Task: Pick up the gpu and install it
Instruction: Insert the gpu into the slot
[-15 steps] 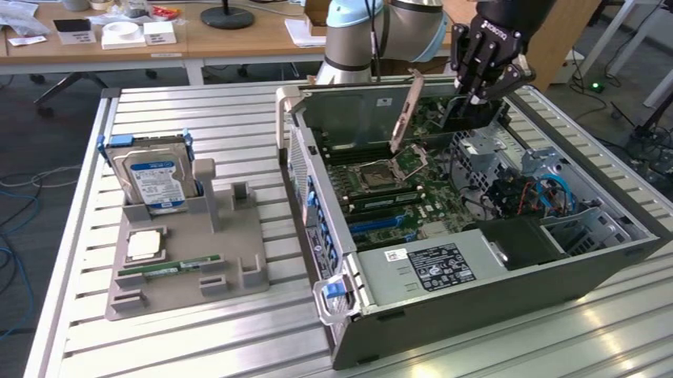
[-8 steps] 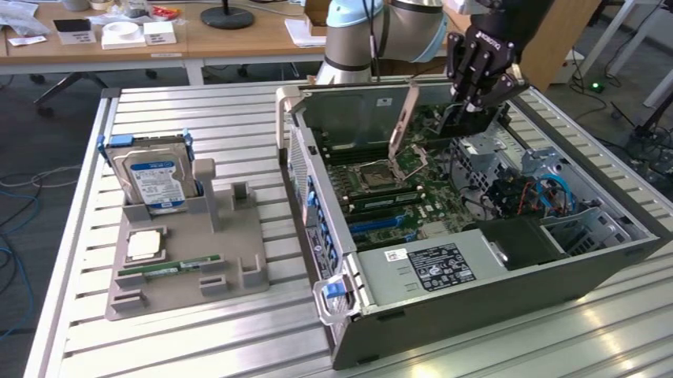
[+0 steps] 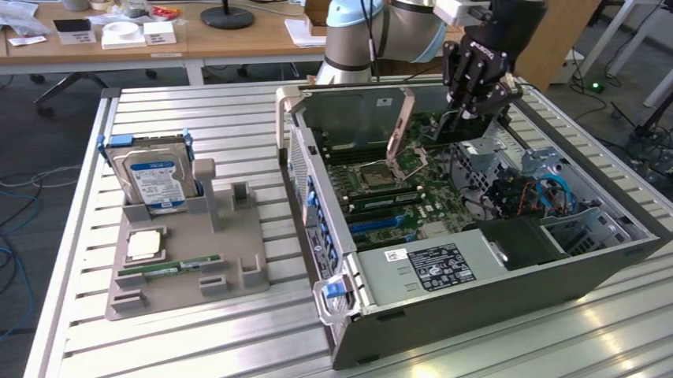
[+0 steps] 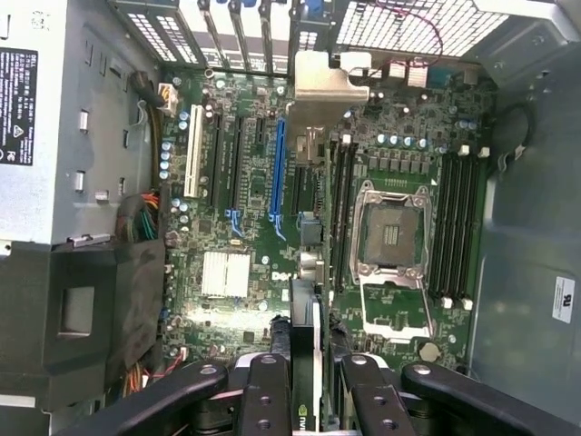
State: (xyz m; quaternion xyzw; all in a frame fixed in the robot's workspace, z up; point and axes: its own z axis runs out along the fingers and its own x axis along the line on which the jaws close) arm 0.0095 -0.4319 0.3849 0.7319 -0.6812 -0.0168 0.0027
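**A:** What is the tool (image 4: 307,381) doing?

**B:** Its fingers (image 4: 263,395) are clamped on the gpu (image 4: 306,318), one on each face near one end. The card hangs edge-on above the motherboard, inside the open case (image 3: 589,260).

**A:** Where exactly?

**B:** Just beside the CPU socket (image 4: 386,227), over the strip between that socket and the long blue slot (image 4: 277,173). Its silvery bracket (image 4: 325,80) is at the end farther from the tool, past the socket towards the case's slotted rear wall.

**A:** How will it handle?

**B:** I'd judge it light, thin and stiff, but fragile. The board can flex and its components could chip. Bare board faces near an edge look like the safest place to grip it, well away from the contact edge. Held by one end, it may tilt under the bracket's weight.

**A:** What can't you make out?

**B:** Its contact edge is hidden, and both faces are lost because it is seen edge-on. I cannot tell how high it sits above the socket, or whether it lines up with any slot. Well away from the socket, out on the tabletop (image 3: 158,346), a grey holder (image 3: 184,295) carries a hard drive (image 3: 153,177) and a green memory stick (image 3: 169,268).
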